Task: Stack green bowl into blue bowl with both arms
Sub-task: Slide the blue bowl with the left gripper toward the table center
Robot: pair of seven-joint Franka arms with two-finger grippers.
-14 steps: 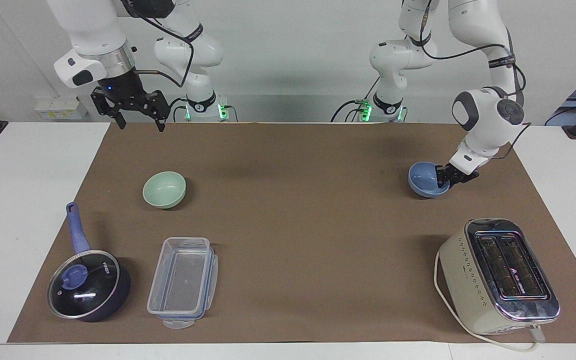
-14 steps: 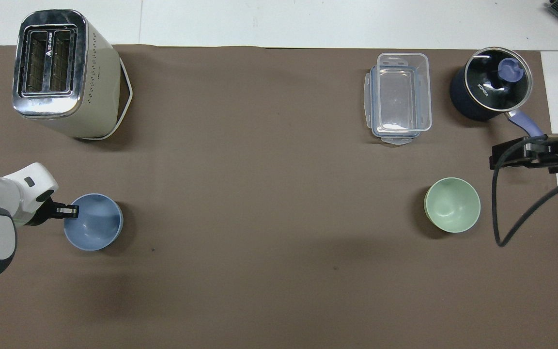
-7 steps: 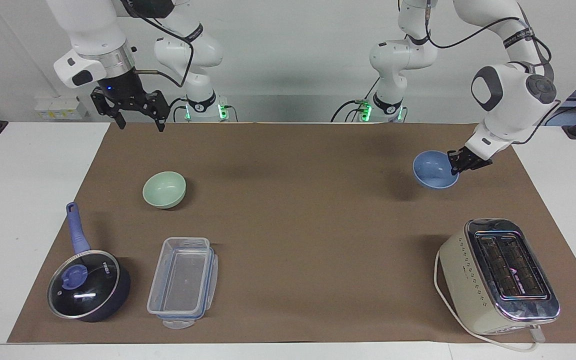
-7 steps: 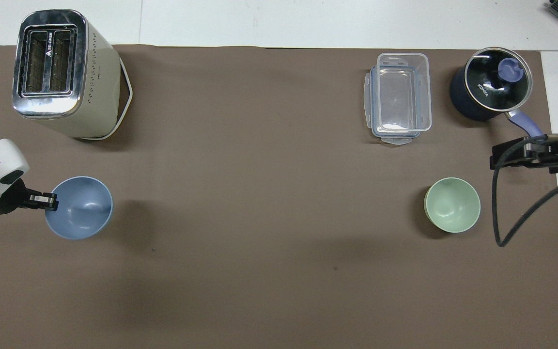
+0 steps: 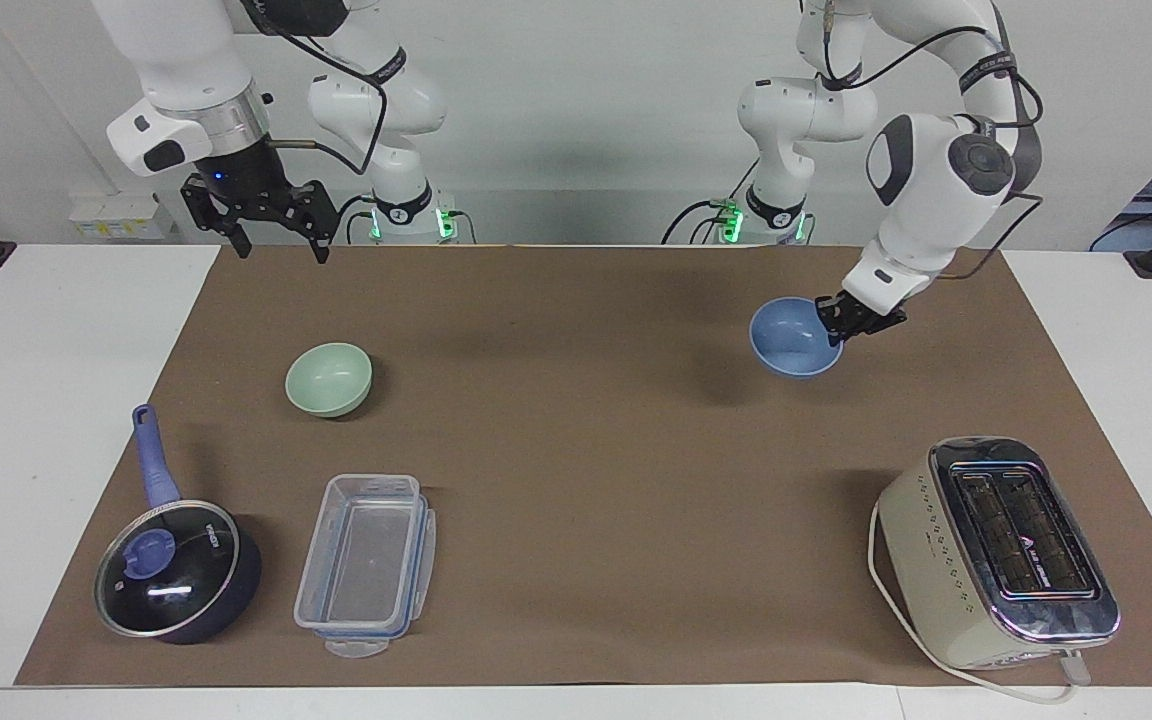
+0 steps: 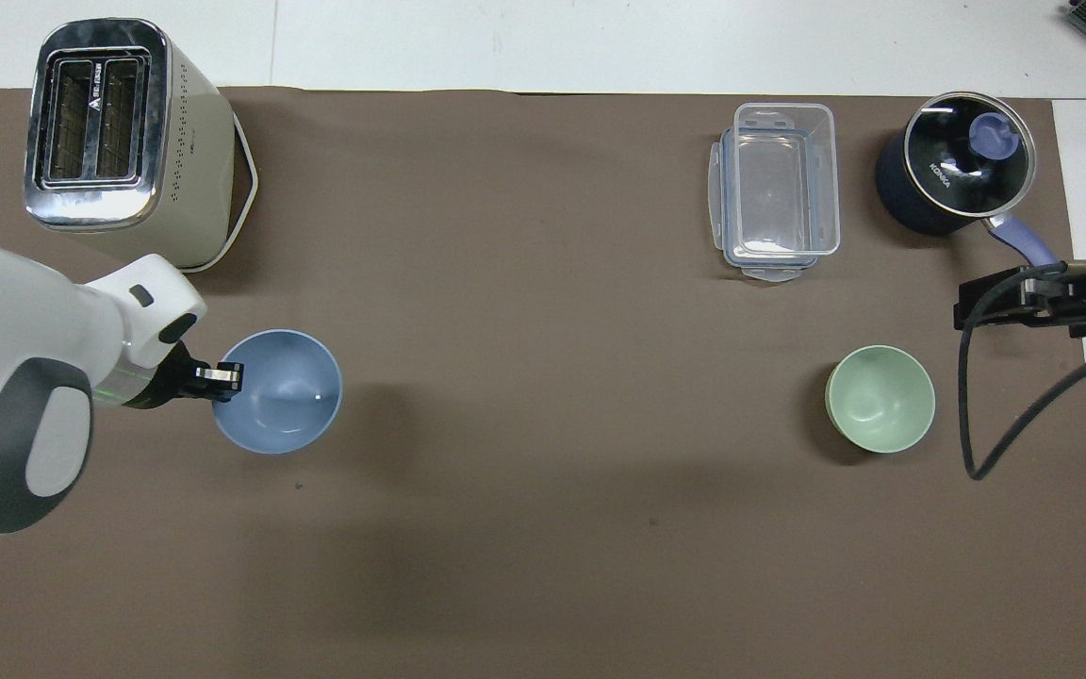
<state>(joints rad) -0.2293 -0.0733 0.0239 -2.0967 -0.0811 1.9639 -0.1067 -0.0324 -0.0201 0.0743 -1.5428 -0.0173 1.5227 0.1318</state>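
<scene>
Green bowl (image 5: 328, 378) (image 6: 880, 398): was found upright on the brown mat (image 5: 576, 450) (image 6: 524, 528) toward the right arm's end of the table, untouched, with nothing in it.

Blue bowl (image 5: 794, 337) (image 6: 279, 390): was held clear of the mat over the left arm's half of the table, its shadow cast on the mat beneath it; it was kept roughly level, mouth upward, well apart from the green bowl.

Left gripper (image 5: 848, 318) (image 6: 213, 377): was clamped on the rim of the blue bowl at the side toward the left arm's end of the table, one finger seen inside the rim.

Right gripper (image 5: 276, 235) (image 6: 1024, 302): was held high over the mat, at the right arm's end; its fingers (image 5: 239, 240) were seen spread apart, with nothing between them. The right arm was waiting.

Clear plastic container (image 5: 366, 565) (image 6: 777, 189): was lying farther from the robots than the green bowl.

Dark blue saucepan (image 5: 176, 570) (image 6: 953, 174): was standing with a glass lid on, beside the container, toward the right arm's end.

Toaster (image 5: 1001, 550) (image 6: 123, 137): was standing at the left arm's end, farther from the robots than the blue bowl.
</scene>
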